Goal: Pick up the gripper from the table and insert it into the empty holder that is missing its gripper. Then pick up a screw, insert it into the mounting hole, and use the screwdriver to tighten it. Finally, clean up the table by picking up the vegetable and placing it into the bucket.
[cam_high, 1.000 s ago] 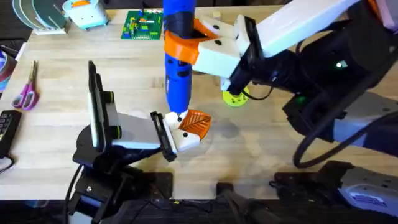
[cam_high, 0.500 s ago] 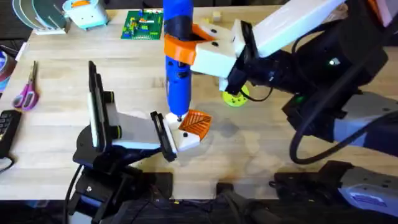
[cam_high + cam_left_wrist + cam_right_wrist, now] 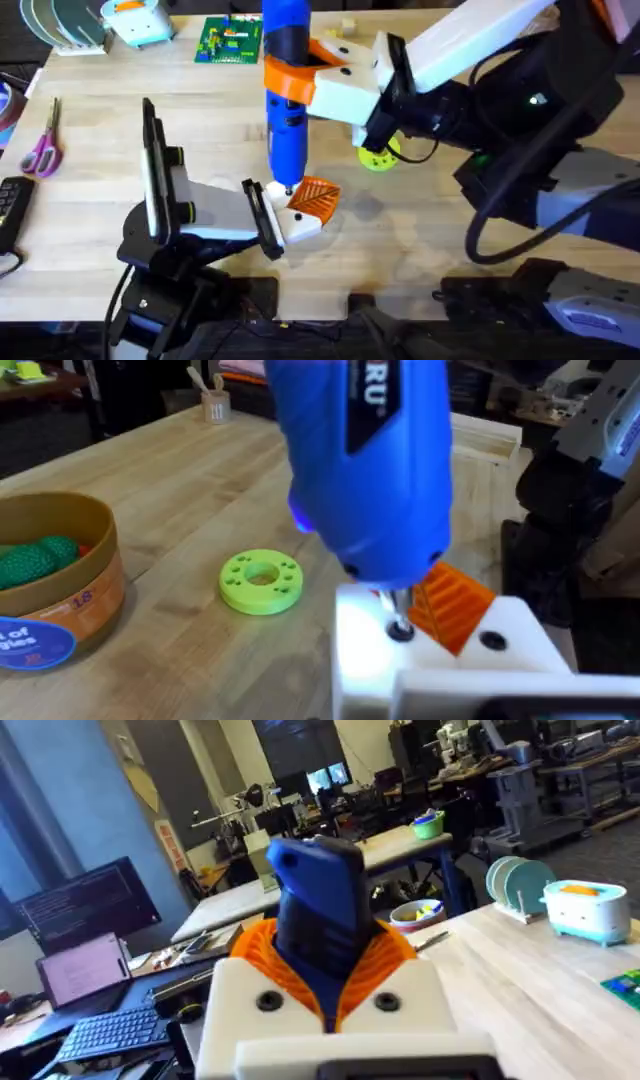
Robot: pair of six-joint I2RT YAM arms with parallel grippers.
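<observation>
The blue screwdriver [image 3: 286, 110] stands upright, with my right gripper [image 3: 298, 76] shut on its body; its white fingers and orange pads clamp the tool [image 3: 318, 925]. The narrow tip rests on a screw [image 3: 400, 629] in the white holder [image 3: 302, 226]. The orange ribbed gripper [image 3: 316, 198] sits in that holder [image 3: 360, 650]. The holder is part of my left gripper [image 3: 280, 226], just above the table. The bucket [image 3: 75, 600] stands beside it with the dark green vegetable [image 3: 35, 560] inside.
A lime green disc with holes [image 3: 378, 158] lies right of the screwdriver. Pink-handled scissors [image 3: 42, 148] lie at the left edge. A green brick plate [image 3: 230, 40] and a light blue toy [image 3: 138, 22] stand at the back.
My right arm has shifted very slightly. The screwdriver tip stays on the holder, and my left arm has not moved.
</observation>
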